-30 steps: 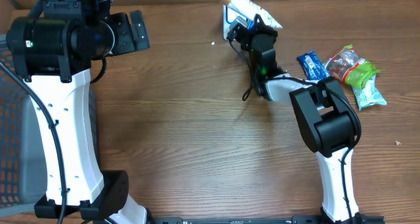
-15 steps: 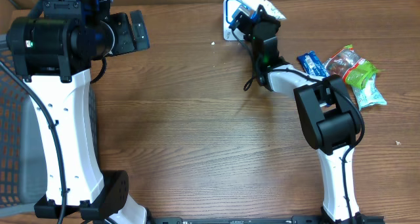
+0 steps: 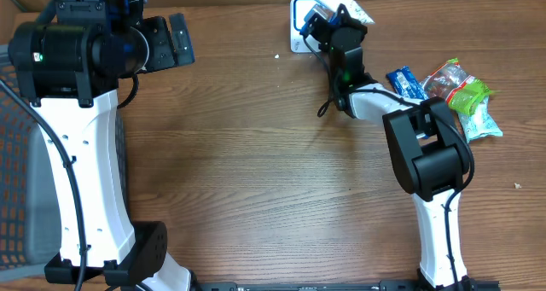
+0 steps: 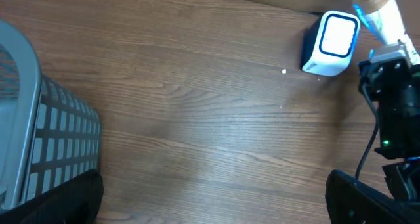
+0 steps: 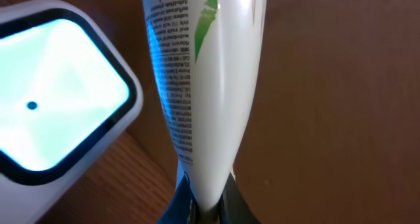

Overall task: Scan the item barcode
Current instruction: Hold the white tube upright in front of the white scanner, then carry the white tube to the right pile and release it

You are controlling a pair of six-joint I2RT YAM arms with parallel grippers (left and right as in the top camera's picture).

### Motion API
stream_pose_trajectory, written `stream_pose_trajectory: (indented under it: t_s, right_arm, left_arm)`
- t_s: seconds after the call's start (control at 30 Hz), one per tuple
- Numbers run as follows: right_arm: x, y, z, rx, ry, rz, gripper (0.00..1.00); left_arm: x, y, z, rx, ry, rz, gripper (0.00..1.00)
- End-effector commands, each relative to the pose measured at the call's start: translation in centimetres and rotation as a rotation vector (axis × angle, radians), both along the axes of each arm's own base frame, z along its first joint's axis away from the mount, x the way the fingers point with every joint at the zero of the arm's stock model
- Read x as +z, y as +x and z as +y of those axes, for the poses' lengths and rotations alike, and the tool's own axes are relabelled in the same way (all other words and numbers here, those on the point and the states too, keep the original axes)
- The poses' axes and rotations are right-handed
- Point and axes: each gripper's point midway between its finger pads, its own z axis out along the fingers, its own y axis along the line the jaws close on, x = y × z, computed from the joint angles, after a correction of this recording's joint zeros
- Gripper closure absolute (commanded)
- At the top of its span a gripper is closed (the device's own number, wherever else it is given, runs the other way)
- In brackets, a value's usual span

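Toward one o'clock, the right pincer (image 5: 205, 205) clamps the tube (image 5: 211, 86) beside the lit scanner (image 5: 56, 96), so scanning looks underway; the left pincer (image 3: 176, 40) gapes wide.

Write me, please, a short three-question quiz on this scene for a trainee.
1. True or false: the left fingers stand open and hold nothing.
2. What are the right fingers shut on?
A. a white tube
B. a blue wrapper
C. a grey basket
3. Fill in the blank: the tube is held up beside the lit window of the ____.

Key
1. True.
2. A.
3. scanner
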Motion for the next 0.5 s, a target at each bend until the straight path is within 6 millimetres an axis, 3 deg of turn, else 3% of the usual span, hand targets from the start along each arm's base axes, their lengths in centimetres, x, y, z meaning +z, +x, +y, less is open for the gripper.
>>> stream_pose_trajectory:
  t_s: [0.0,0.17,0.27,0.3,0.47]
  right_arm:
    - [2.2,0.0,1.8,0.012,0.025,-0.042,0.96]
    - [3.2,-1.3,4.5,0.017,0.025,-0.05,0.96]
    - [5.5,-2.5,6.4,0.032,0.046,-0.074,0.96]
    - [6.9,-3.7,7.9,0.049,0.065,-0.05,0.96]
    - [8.7,-8.5,11.2,0.071,0.288,0.123,0.96]
  left_arm:
    - [0.0,0.0,0.1,0.016,0.0,-0.003,0.0]
    - [0.0,0.1,0.1,0.016,-0.001,-0.003,0.0]
    - [0.0,0.1,0.1,0.016,-0.001,-0.003,0.0]
    - [0.0,0.1,0.1,0.016,-0.001,-0.003,0.0]
    - [0.0,0.1,0.1,0.016,-0.001,-0.003,0.0]
